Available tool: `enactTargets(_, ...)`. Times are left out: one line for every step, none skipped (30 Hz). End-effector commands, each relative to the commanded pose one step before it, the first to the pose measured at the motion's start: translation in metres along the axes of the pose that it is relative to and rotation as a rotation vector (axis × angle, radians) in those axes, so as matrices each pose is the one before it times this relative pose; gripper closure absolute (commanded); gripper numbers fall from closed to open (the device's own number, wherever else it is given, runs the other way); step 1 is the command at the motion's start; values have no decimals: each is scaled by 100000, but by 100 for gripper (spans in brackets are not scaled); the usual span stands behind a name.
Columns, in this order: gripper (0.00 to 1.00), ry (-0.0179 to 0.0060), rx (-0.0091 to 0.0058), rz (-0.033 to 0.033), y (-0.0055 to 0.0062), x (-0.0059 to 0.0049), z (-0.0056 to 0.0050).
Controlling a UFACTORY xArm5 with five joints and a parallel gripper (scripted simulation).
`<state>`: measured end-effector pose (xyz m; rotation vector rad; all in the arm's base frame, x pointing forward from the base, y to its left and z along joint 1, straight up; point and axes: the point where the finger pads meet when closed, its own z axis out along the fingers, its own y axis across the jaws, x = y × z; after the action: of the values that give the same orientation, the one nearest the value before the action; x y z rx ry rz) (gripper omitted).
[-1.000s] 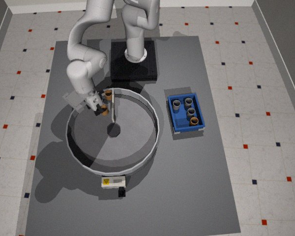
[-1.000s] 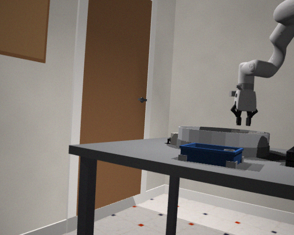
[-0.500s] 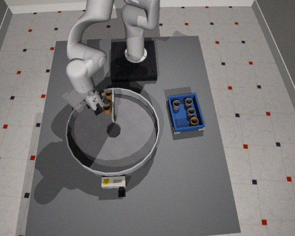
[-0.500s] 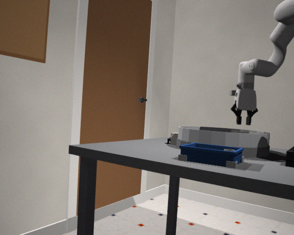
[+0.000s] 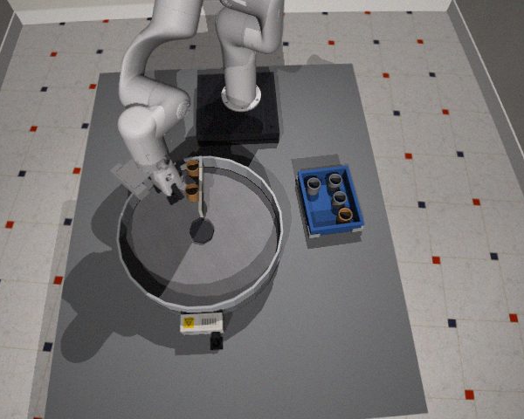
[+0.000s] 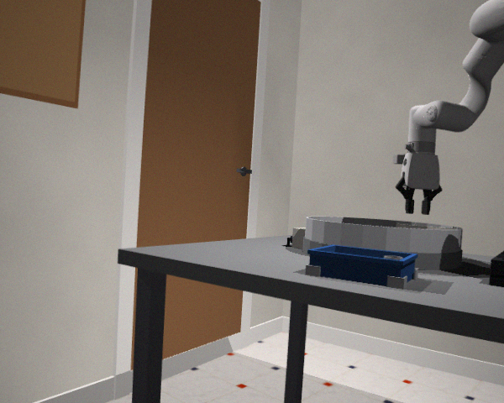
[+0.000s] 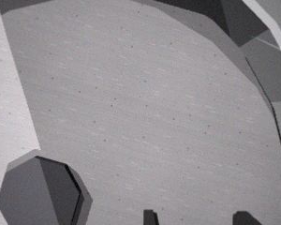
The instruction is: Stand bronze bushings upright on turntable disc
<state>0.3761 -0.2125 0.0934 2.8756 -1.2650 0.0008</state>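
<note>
My gripper (image 5: 175,197) (image 6: 417,212) (image 7: 197,219) is open and empty, above the turntable's rim height in the exterior view. Two bronze bushings stand upright on the disc (image 5: 235,257) (image 7: 131,94), left of the divider: one bushing (image 5: 192,168) near the back rim, the other bushing (image 5: 191,192) just right of my fingers in the top view. The dark hub (image 5: 202,230) (image 7: 30,197) bears nothing. The blue crate (image 5: 306,211) (image 6: 356,266) holds one bronze bushing (image 5: 344,213) at its front right and three steel bushings (image 5: 313,185) (image 5: 334,182) (image 5: 339,199), open ends up.
A raised rim (image 5: 279,225) (image 6: 352,232) surrounds the disc. A thin upright divider (image 5: 201,189) runs from the back rim to the hub. A white box (image 5: 202,322) with a warning label sits in front of the turntable. The arm's black base (image 5: 212,126) is behind it.
</note>
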Motion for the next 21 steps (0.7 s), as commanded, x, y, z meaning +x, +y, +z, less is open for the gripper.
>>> enactTargets(52,430,147,909,-264,-26,-162)
enactTargets(52,-1,1,327,-75,-61,-1)
enactTargets(52,-1,1,379,-87,-72,-1)
enactTargets(52,-1,1,434,-99,-83,-1)
enactTargets(52,-1,1,491,-111,-94,-1)
enactTargets(52,-1,1,550,-123,-106,-1)
enactTargets(52,-2,1,611,-135,-119,-1)
enactTargets(52,-2,2,673,-148,-133,-1)
enactTargets(52,-2,2,737,-160,-148,-1)
enactTargets(52,-2,2,802,-171,-163,-1)
enactTargets(52,0,0,0,0,0,0)
enactTargets(52,0,0,0,0,0,0)
enactTargets(52,-2,2,868,-183,-178,-1)
enactTargets(52,-3,2,935,-193,-195,-1)
enactTargets(52,-3,2,1002,-204,-212,-1)
enactTargets(52,-3,2,1070,-213,-229,-1)
enactTargets(52,-3,2,1138,-221,-248,0)
enactTargets(52,-4,2,1206,-228,-266,0)
enactTargets(52,-4,2,1274,-235,-286,1)
enactTargets(52,-4,2,1322,-258,-291,-1)
enactTargets(52,-5,2,1371,-279,-299,-3)
